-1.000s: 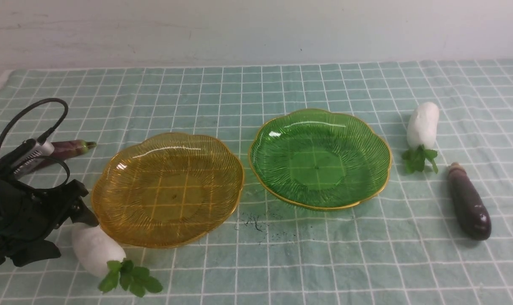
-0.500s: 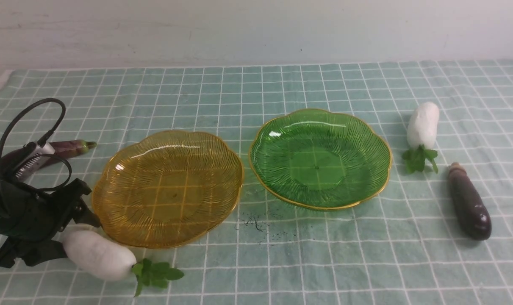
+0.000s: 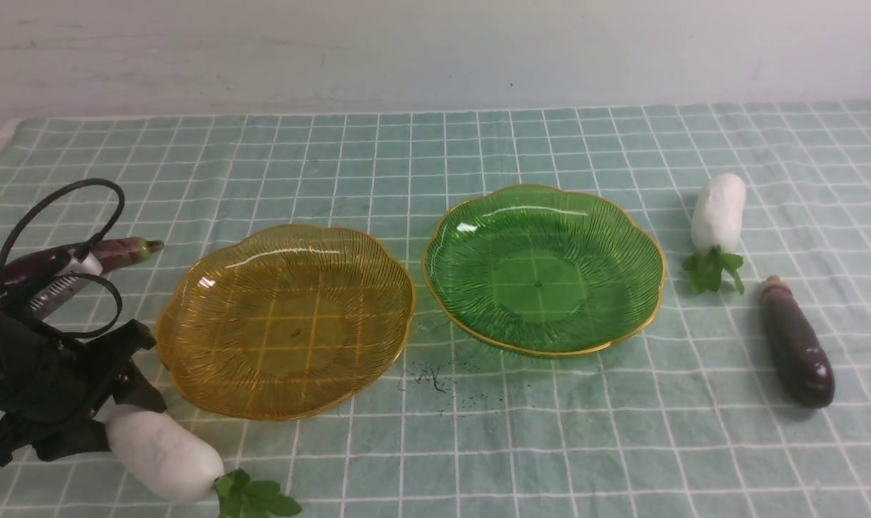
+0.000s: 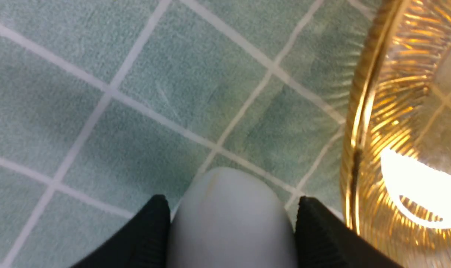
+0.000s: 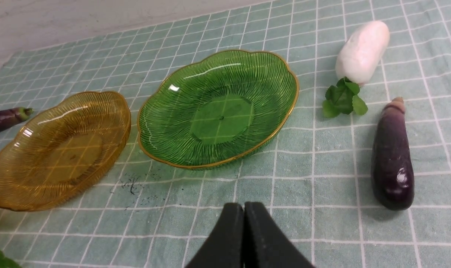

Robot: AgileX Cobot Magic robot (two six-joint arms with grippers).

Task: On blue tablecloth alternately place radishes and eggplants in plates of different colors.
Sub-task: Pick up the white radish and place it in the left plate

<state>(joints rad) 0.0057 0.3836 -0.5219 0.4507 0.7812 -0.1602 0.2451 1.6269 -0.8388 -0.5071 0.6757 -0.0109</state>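
Now the left gripper (image 4: 232, 204) is grasping 1 radish (image 3: 163, 452), its 2 black jaws pressing on either side of the blunt white end, leaves pointing away. That radish is sitting at the near left of the blue tablecloth (image 3: 478, 158), just beside the amber plate (image 3: 284, 320). The right gripper (image 5: 244, 208) is keeping its jaws clenched together on nothing. Rightward, the green plate (image 3: 543, 270), the other radish (image 3: 719, 208) and the brown-capped eggplant (image 3: 795, 345) are lying apart; the green-capped eggplant (image 3: 119, 252) is lying far left.

Front and right wrist views both overlook the green plate (image 3: 543, 270); left wrist sits close above cloth (image 4: 136, 74).
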